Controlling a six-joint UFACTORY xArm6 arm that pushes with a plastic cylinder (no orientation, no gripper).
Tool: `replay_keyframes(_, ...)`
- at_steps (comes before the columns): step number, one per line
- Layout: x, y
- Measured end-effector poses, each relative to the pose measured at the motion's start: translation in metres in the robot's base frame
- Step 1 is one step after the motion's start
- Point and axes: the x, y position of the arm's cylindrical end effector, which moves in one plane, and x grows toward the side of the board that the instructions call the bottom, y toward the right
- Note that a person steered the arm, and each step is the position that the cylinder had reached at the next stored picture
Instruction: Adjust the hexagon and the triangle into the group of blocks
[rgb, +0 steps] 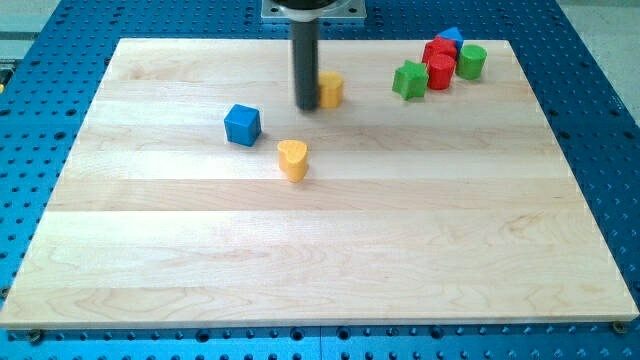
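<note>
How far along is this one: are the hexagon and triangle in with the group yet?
Done: a cluster sits at the view's top right, including the green star and the blue block. In hand: my tip rests against the yellow hexagon, on its left. Left: pushing the hexagon right into the cluster.

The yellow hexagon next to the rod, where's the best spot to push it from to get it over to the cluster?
There is no claw, so push instead. My tip already sits against the left side of the yellow hexagon. That left face is probably the best contact, since the group around the green star and red cylinder lies toward the view's right.
</note>
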Motion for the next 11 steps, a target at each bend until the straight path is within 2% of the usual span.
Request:
replay_keyframes(1,0.0,0.067)
replay_keyframes(2,0.003,0.009)
replay_keyframes(3,-0.033,0.034)
replay_keyframes(4,-0.043,0.096)
replay_keyframes(5,-0.097,0.073)
replay_keyframes(6,-0.131,0.099)
replay_keyframes(8,-0.132,0.177)
replay_keyframes(11,-0.12,0.197)
